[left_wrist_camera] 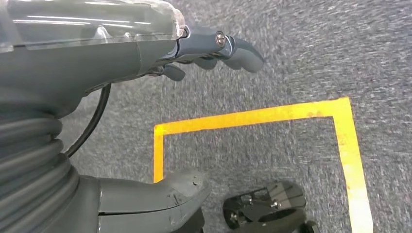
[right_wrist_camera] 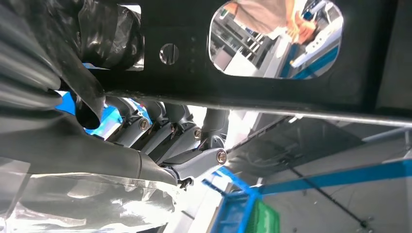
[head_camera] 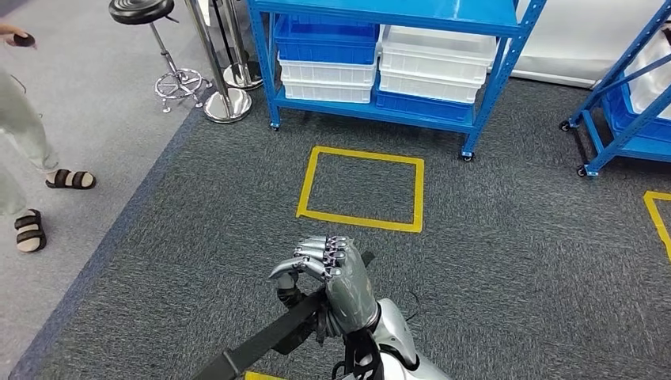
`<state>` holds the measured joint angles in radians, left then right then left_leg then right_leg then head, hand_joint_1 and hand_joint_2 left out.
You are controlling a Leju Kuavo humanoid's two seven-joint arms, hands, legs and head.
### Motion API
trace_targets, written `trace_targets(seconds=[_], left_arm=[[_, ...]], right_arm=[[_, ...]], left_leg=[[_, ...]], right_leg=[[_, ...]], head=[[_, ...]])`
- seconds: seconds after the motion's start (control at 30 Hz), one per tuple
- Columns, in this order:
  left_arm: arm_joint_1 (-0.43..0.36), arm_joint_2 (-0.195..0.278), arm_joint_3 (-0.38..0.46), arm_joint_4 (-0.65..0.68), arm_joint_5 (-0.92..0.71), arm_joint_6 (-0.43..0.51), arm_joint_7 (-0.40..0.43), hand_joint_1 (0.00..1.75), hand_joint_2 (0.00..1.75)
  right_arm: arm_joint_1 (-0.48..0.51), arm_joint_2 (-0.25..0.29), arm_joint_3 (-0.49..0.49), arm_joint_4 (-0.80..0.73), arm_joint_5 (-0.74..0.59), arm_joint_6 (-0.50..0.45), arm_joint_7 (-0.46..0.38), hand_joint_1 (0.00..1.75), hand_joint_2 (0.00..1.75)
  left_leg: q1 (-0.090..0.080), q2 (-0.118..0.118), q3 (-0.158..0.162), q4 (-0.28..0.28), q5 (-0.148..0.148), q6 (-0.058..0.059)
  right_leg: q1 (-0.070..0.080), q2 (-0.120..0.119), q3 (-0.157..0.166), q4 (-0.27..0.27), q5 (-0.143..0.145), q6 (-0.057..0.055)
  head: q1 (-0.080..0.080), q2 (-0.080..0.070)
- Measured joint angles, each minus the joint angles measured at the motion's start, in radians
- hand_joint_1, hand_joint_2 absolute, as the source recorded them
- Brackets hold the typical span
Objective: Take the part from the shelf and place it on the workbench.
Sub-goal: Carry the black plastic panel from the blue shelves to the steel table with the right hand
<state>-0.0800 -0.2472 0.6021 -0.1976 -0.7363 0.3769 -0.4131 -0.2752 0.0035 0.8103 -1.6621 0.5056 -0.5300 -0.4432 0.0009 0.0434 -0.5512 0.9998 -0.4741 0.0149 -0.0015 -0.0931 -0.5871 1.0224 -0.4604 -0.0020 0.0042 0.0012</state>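
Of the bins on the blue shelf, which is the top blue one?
The blue bin at upper left, stacked on two white bins; the other blue one lies bottom right under white bins.

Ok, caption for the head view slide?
Right hand grips a black part above grey carpet, facing a yellow taped square and blue shelf.

The right robot hand [head_camera: 328,273] is glossy grey with silver fingers, bright screws, a ribbed cover and a silver forearm.

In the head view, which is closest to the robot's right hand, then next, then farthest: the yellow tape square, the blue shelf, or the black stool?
From the right hand, which holds a black part:
1. Yellow tape square, on the carpet just ahead.
2. Blue shelf, behind the square, holding bins.
3. Black stool, far off to the left.
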Motion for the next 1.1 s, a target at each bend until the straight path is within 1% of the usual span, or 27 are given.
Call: trace_targets(seconds=[0.03,0.07,0.1,0.17,0.2,0.23,0.27,0.3,0.33,0.37,0.4,0.43,0.47,0.5,0.53,0.6,0.67,0.7,0.73,0.77,0.8,0.87,0.93,0.97,1.03,1.07,1.1], left_arm=[[0.000,0.000,0.002,0.000,0.002,-0.005,-0.002,0.00,1.75],[-0.001,0.000,0.003,0.000,0.003,-0.009,-0.004,0.00,1.75],[-0.004,0.000,0.004,0.000,0.003,-0.011,-0.005,0.00,1.75],[-0.009,0.000,0.004,0.000,0.003,-0.015,-0.008,0.00,1.75],[-0.010,0.000,0.004,0.000,0.003,-0.017,-0.010,0.00,1.75],[-0.010,0.000,0.004,0.000,0.003,-0.018,-0.011,0.00,1.75],[-0.010,0.000,0.005,0.000,0.004,-0.018,-0.012,0.00,1.75],[-0.010,0.000,0.005,0.000,0.005,-0.019,-0.012,0.00,1.75],[-0.011,0.000,0.005,0.000,0.005,-0.020,-0.013,0.00,1.75],[-0.012,0.000,0.005,0.000,0.006,-0.020,-0.013,0.00,1.75],[-0.013,-0.001,0.005,0.000,0.006,-0.020,-0.014,0.00,1.75],[-0.014,-0.001,0.005,0.000,0.006,-0.020,-0.014,0.00,1.75],[-0.015,-0.001,0.006,0.000,0.006,-0.020,-0.015,0.00,1.75],[-0.015,-0.001,0.006,0.000,0.006,-0.020,-0.015,0.00,1.75],[-0.014,-0.001,0.007,0.000,0.005,-0.020,-0.015,0.00,1.75],[-0.015,0.000,0.008,0.000,0.006,-0.020,-0.016,0.00,1.75],[-0.019,0.000,0.009,0.000,0.006,-0.020,-0.016,0.00,1.75],[-0.020,0.000,0.010,0.000,0.007,-0.021,-0.015,0.00,1.75],[-0.019,0.000,0.010,0.000,0.007,-0.022,-0.014,0.00,1.75],[-0.018,0.000,0.011,0.000,0.008,-0.023,-0.013,0.00,1.75],[-0.016,0.000,0.011,0.000,0.010,-0.025,-0.012,0.00,1.75],[-0.016,0.001,0.012,0.000,0.012,-0.029,-0.011,0.00,1.75],[-0.018,0.001,0.014,0.000,0.014,-0.035,-0.008,0.00,1.75],[-0.018,0.001,0.017,0.000,0.014,-0.039,-0.005,0.00,1.75],[-0.017,0.006,0.022,0.000,0.012,-0.065,-0.002,0.00,1.75],[-0.018,0.012,0.023,0.000,0.009,-0.090,-0.001,0.00,1.75],[-0.019,0.022,0.024,0.000,0.007,-0.122,0.000,0.00,1.75]], right_arm=[[0.000,0.000,0.000,0.000,0.001,0.000,0.000,1.75,1.75],[0.000,0.000,0.000,0.000,0.003,-0.002,-0.001,1.75,1.75],[0.000,0.000,0.000,-0.001,0.004,-0.003,-0.001,1.75,1.75],[0.004,-0.002,0.000,-0.002,0.006,-0.006,-0.002,1.75,1.75],[0.007,-0.003,0.000,-0.002,0.006,-0.007,-0.002,1.75,1.75],[0.010,-0.004,0.000,-0.002,0.007,-0.007,-0.002,1.75,1.75],[0.012,-0.005,0.000,-0.002,0.008,-0.007,-0.002,1.75,1.75],[0.013,-0.006,0.000,-0.002,0.008,-0.007,-0.002,1.75,1.75],[0.013,-0.006,0.000,-0.002,0.008,-0.007,-0.002,1.75,1.75],[0.013,-0.006,0.000,-0.002,0.009,-0.007,-0.003,1.75,1.75],[0.013,-0.006,-0.001,-0.003,0.009,-0.008,-0.003,1.75,1.75],[0.014,-0.007,-0.001,-0.003,0.009,-0.008,-0.003,1.75,1.75],[0.014,-0.007,-0.001,-0.003,0.010,-0.008,-0.004,1.75,1.75],[0.014,-0.007,-0.001,-0.004,0.011,-0.009,-0.004,1.75,1.75],[0.013,-0.007,-0.001,-0.005,0.012,-0.009,-0.005,1.75,1.75],[0.011,-0.006,-0.001,-0.006,0.015,-0.008,-0.006,1.75,1.75],[0.012,-0.006,-0.001,-0.007,0.018,-0.007,-0.006,1.75,1.75],[0.013,-0.006,-0.001,-0.007,0.020,-0.006,-0.006,1.75,1.75],[0.013,-0.006,-0.001,-0.007,0.021,-0.005,-0.006,1.75,1.75],[0.014,-0.006,-0.001,-0.007,0.023,-0.005,-0.006,1.75,1.75],[0.013,-0.006,-0.001,-0.007,0.023,-0.005,-0.006,1.75,1.75],[0.013,-0.006,-0.001,-0.007,0.024,-0.004,-0.005,1.75,1.75],[0.013,-0.006,-0.001,-0.007,0.025,-0.004,-0.005,1.75,1.75],[0.013,-0.006,-0.001,-0.007,0.025,-0.004,-0.005,1.75,1.75],[0.011,-0.005,-0.001,-0.007,0.026,-0.002,-0.005,1.75,1.75],[0.009,-0.004,-0.001,-0.007,0.027,0.001,-0.004,1.75,1.75],[0.006,-0.001,-0.001,-0.006,0.028,0.003,-0.004,1.75,1.75]], left_leg=[[0.002,-0.009,0.001,-0.005,0.005,0.006],[0.005,-0.018,0.003,-0.010,0.012,0.013],[0.008,-0.027,0.003,-0.015,0.018,0.019],[0.009,-0.046,-0.004,-0.014,0.024,0.026],[0.008,-0.058,-0.008,-0.012,0.025,0.027],[0.008,-0.070,-0.010,-0.010,0.026,0.027],[0.007,-0.083,-0.012,-0.007,0.026,0.026],[0.007,-0.096,-0.012,-0.004,0.025,0.025],[0.007,-0.110,-0.013,0.000,0.024,0.023],[0.007,-0.121,-0.015,0.005,0.023,0.020],[0.007,-0.133,-0.020,0.009,0.022,0.015],[0.008,-0.142,-0.026,0.012,0.023,0.008],[0.010,-0.151,-0.031,0.012,0.024,0.001],[0.012,-0.161,-0.035,0.011,0.026,-0.007],[0.013,-0.159,-0.036,0.013,0.026,-0.013],[0.011,-0.119,-0.057,0.054,-0.001,-0.024],[0.011,-0.066,-0.114,0.170,-0.064,-0.034],[0.013,-0.055,-0.149,0.237,-0.092,-0.038],[0.014,-0.051,-0.171,0.282,-0.105,-0.040],[0.014,-0.048,-0.175,0.290,-0.098,-0.041],[0.014,-0.044,-0.158,0.258,-0.073,-0.041],[0.011,-0.014,-0.081,0.115,-0.010,-0.032],[0.004,0.013,-0.031,0.019,0.020,-0.017],[0.001,0.014,-0.028,0.007,0.020,-0.010],[0.004,-0.007,-0.028,0.001,0.027,0.001],[0.007,-0.018,-0.026,-0.005,0.031,0.007],[0.010,-0.028,-0.023,-0.010,0.036,0.013]], right_leg=[[-0.001,0.004,0.001,0.003,-0.004,0.006],[-0.003,0.020,-0.004,0.018,-0.018,0.012],[-0.004,0.042,-0.019,0.056,-0.045,0.016],[-0.008,0.081,-0.074,0.180,-0.114,0.019],[-0.008,0.087,-0.102,0.241,-0.139,0.020],[-0.008,0.089,-0.117,0.274,-0.144,0.020],[-0.008,0.091,-0.115,0.270,-0.129,0.019],[-0.009,0.096,-0.092,0.225,-0.097,0.017],[-0.010,0.109,-0.057,0.155,-0.060,0.014],[-0.012,0.133,-0.025,0.088,-0.034,0.010],[-0.012,0.153,-0.003,0.040,-0.019,0.008],[-0.011,0.167,0.006,0.015,-0.016,0.005],[-0.009,0.171,0.007,0.012,-0.018,0.003],[-0.009,0.160,0.007,0.008,-0.015,-0.001],[-0.010,0.148,0.010,0.004,-0.013,-0.006],[-0.015,0.121,0.016,-0.007,-0.009,-0.018],[-0.013,0.092,0.017,-0.010,-0.009,-0.025],[-0.012,0.077,0.016,-0.009,-0.010,-0.027],[-0.011,0.062,0.015,-0.008,-0.011,-0.027],[-0.011,0.048,0.014,-0.007,-0.013,-0.027],[-0.010,0.035,0.014,-0.005,-0.014,-0.026],[-0.009,0.012,0.018,-0.003,-0.018,-0.021],[-0.005,-0.005,0.021,-0.001,-0.022,-0.011],[-0.003,-0.013,0.023,-0.003,-0.023,-0.006],[-0.003,-0.024,0.029,-0.004,-0.025,0.005],[-0.004,-0.013,0.029,0.002,-0.033,0.010],[-0.005,0.008,0.020,0.026,-0.052,0.013]], head=[[0.000,0.000],[0.000,0.000],[0.000,0.000],[0.000,0.000],[0.000,0.000],[0.000,0.000],[0.000,0.000],[0.000,0.000],[0.000,0.000],[0.000,0.000],[0.000,0.000],[0.000,0.000],[0.000,0.000],[0.000,0.000],[0.000,0.000],[0.000,0.000],[0.000,0.000],[0.000,0.000],[0.000,0.000],[0.000,0.000],[0.000,0.000],[0.000,0.000],[0.000,0.000],[0.000,0.000],[0.000,0.000],[0.000,0.000],[0.001,0.000]])
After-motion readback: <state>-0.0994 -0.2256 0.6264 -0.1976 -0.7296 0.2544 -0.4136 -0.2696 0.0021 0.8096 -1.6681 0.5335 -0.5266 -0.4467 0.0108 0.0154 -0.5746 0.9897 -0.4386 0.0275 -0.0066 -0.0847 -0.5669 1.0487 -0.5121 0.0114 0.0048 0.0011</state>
